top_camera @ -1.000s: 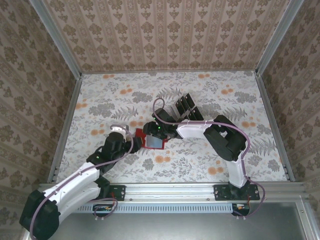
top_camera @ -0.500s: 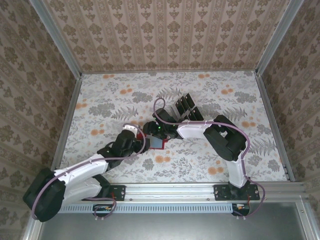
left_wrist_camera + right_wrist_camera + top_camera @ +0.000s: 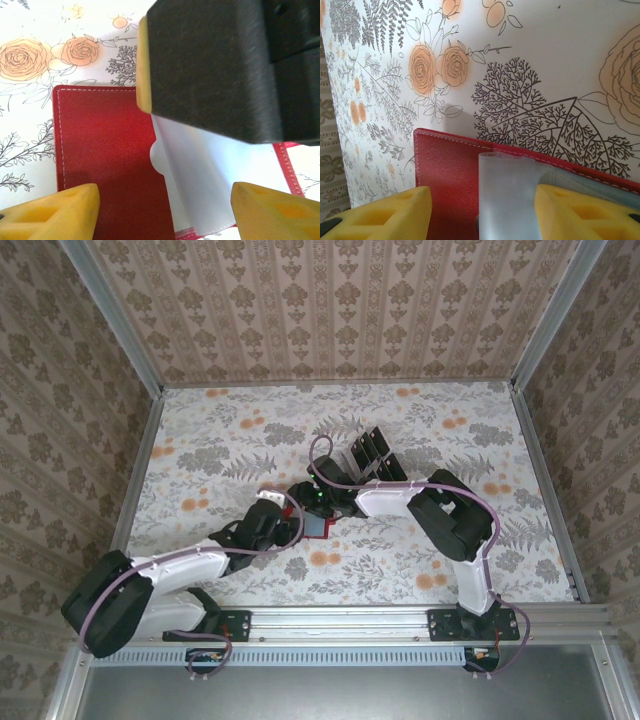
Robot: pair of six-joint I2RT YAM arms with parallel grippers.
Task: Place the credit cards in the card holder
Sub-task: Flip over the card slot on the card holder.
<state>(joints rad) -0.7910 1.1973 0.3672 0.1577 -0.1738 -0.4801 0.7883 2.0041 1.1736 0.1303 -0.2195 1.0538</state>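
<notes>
The red wallet (image 3: 100, 150) lies open and flat on the table (image 3: 200, 440), its clear pocket (image 3: 200, 175) facing up. The left gripper (image 3: 165, 200) and the right gripper (image 3: 482, 200) both hang over the wallet with fingers spread, grasping nothing. This looks like preparing the wallet, with no card in hand. Next, one arm likely must fetch from the dark cards (image 3: 368, 452) beyond the wallet. Both wrists crowd the wallet, while the table past it holds the dark cards.

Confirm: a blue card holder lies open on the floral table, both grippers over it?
No. The card holder is red, not blue; the left wrist view shows it. It does lie open on the floral table, with the left gripper and right gripper over it.
</notes>
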